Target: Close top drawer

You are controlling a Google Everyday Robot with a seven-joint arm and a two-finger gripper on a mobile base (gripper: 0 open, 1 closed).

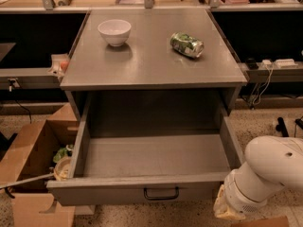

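The top drawer is a wide grey wood-grain drawer, pulled far out of the cabinet toward me. It holds nothing that I can see. A small dark bar handle sits at the centre of its front panel. My white arm comes in at the lower right, just beside the drawer's front right corner. The gripper itself is in view near the picture's bottom edge.
The grey cabinet top carries a white bowl at the back left and a green can lying on its side at the back right. An open cardboard box with items stands on the floor to the left. Cables hang at the right.
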